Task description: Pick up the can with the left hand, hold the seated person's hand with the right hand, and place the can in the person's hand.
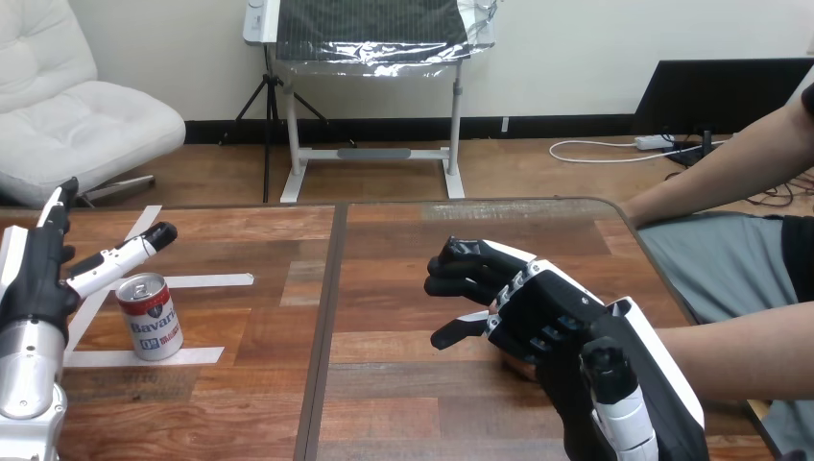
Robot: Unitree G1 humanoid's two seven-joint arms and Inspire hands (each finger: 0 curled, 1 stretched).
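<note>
My left hand [36, 279] sits at the left edge of the frame with its fingers [125, 254] spread and fairly straight. One points up and another reaches right, over the top of the can [151, 317]. Nothing is wrapped round the can, so that hand is empty.

The can stands upright on the table [403, 250] in the lower left of the frame, between strips of white tape [206, 280] and just beside the hand. From this I judge the pickup is not yet done. The hand is lined up for a grasp and nothing more.

My right hand [557, 322] is in the lower middle-right of the frame, back toward the camera, well above the wood. The person's forearm [739, 351] comes in from the right edge and runs in behind it, and the person's own hand is hidden by mine. I cannot tell whether my right hand has hold of anything, or whether the two are even touching.

As I read it, all three parts are open:
- Closing on the can and lifting it.
- Confirming a hold on the person's hand.
- Carrying the can across the table from lower left to lower right and setting it in the person's hand.

That crossing is long, and where the can must land is hidden for now.
</note>
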